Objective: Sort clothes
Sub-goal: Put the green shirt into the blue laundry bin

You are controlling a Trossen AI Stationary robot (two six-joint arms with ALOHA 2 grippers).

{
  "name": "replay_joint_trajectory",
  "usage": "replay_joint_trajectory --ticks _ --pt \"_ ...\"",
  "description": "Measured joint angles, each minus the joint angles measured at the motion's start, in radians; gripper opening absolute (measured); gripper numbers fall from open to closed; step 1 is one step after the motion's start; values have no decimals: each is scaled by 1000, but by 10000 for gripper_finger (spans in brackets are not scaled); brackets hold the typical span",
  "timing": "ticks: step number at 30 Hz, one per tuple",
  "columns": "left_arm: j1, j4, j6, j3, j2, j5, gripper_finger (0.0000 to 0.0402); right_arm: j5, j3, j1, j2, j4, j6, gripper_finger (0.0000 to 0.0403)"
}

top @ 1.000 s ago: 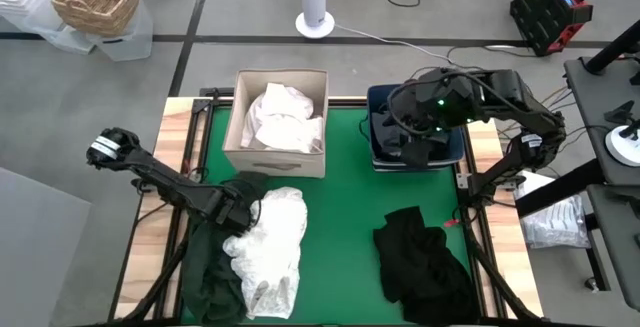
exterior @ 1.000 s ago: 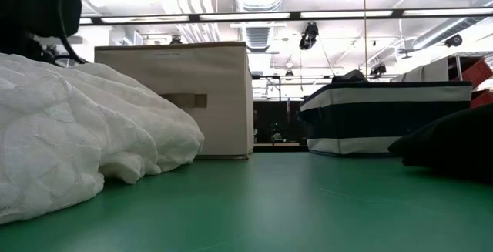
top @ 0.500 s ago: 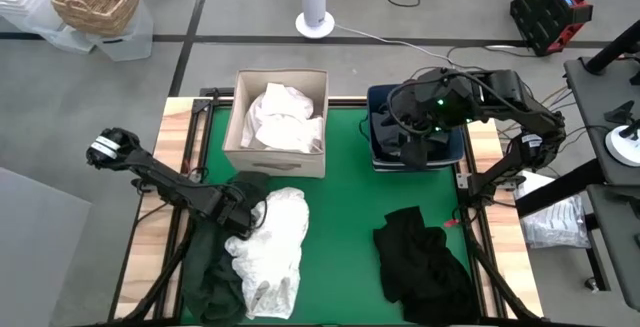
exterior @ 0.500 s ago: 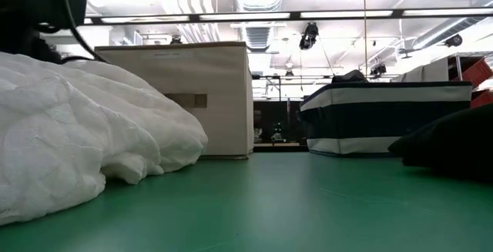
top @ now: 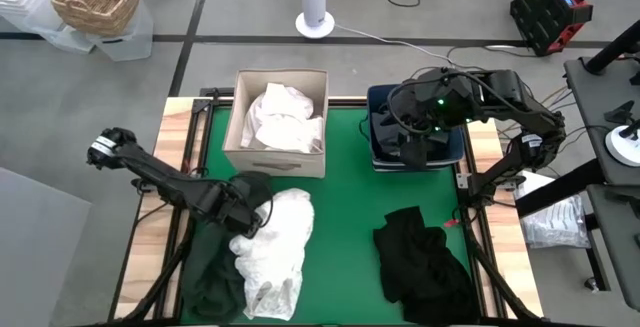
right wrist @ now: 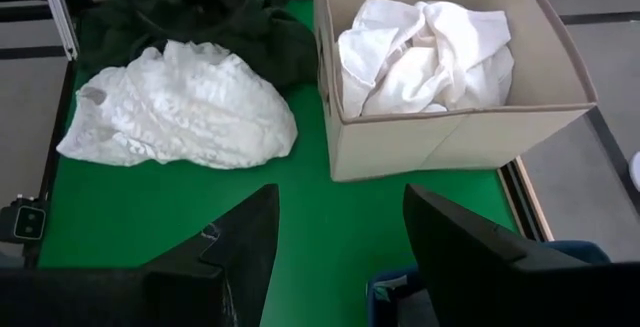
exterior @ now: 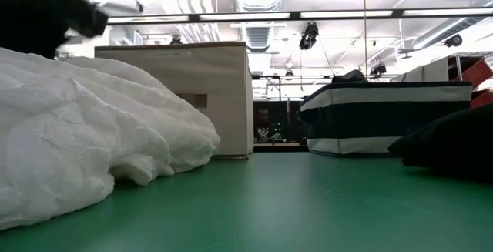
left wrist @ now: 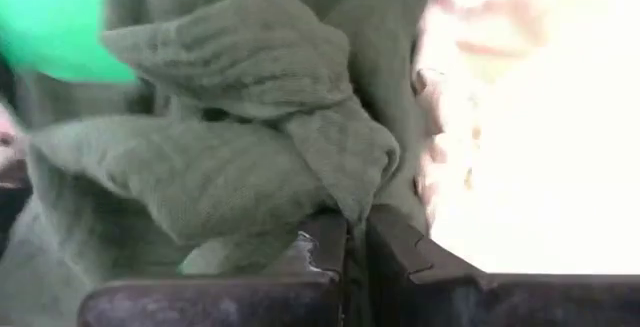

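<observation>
Green-topped table [top: 345, 197], holding:

- Dark green garment [left wrist: 200, 157]: soft, towel-like weave, bunched in thick folds. Lies at the table's near left corner, partly under the white garment. The left claw [top: 250, 210] is pressed together on a fold of it; in the left wrist view the two dark fingers [left wrist: 320, 257] meet with the cloth pinched between them.
- White garment [top: 270, 242]: lacy, crinkled texture, heaped in a long mound just beside the left claw, overlapping the green one.
- Black garment [top: 420, 257]: crumpled pile at the near right, well apart from the others.
- Beige fabric box [top: 278, 122]: at the far side, left of centre, holding a wad of plain white clothes [right wrist: 425, 52].
- Navy blue bin [exterior: 385, 117]: far right, white-striped side, just beside the box.

Right claw [right wrist: 340, 242]: hangs over the navy bin, fingers spread, nothing between them.
</observation>
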Motion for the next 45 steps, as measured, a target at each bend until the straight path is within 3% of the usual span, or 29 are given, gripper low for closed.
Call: replay_joint_trajectory --ticks 7,17,28,39,45 --pt "-10 -182 10 240 0 -146 1 -1 0 0 -2 13 -18 205" --pt "-43 -228 130 532 -1 -303 0 -5 0 0 -71 83 -22 205" --pt "-61 -229 493 908 78 -510 0 -3 0 0 -123 83 -24 205" --pt "-55 -218 837 1386 304 -690 0 -13 -7 0 -110 266 -118 207" --pt "-16 47 1034 1300 285 -696 0 -112 -8 9 -88 356 -133 246"
